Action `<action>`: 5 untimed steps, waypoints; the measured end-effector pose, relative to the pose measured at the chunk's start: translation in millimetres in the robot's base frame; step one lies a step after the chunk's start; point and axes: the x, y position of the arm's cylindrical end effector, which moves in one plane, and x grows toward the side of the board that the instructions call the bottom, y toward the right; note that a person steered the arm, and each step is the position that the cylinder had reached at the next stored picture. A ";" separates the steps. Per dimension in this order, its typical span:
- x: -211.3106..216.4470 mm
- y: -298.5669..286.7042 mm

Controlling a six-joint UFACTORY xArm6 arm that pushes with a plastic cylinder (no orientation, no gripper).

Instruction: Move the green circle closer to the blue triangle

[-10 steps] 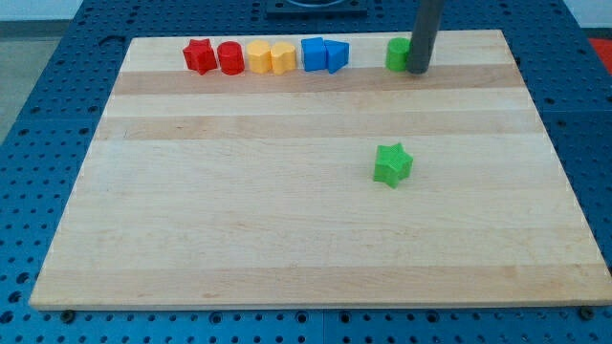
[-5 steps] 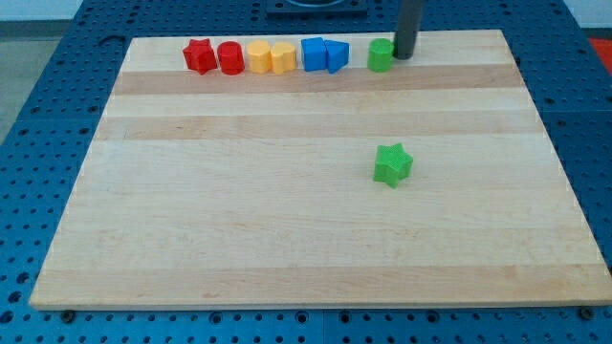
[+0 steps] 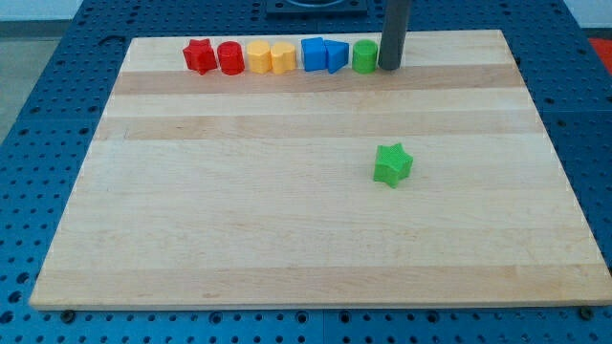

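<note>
The green circle (image 3: 364, 56) stands near the view's top, just right of the blue triangle (image 3: 336, 55), with a small gap between them. My tip (image 3: 389, 67) is down on the board, touching the green circle's right side. A blue cube (image 3: 313, 53) sits against the triangle's left side.
A row along the view's top also holds a red star (image 3: 199, 55), a red cylinder (image 3: 230, 58), and two yellow blocks (image 3: 270, 57). A green star (image 3: 392, 163) lies alone right of the board's centre. The wooden board (image 3: 287, 210) rests on a blue pegboard.
My tip has moved left along the top row, pushing the green circle left toward the blue triangle. The other blocks have not moved.
</note>
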 end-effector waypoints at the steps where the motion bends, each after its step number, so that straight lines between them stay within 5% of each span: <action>1: 2.6 -9.7; 3: -4.2 -26.8; 5: 32.3 54.4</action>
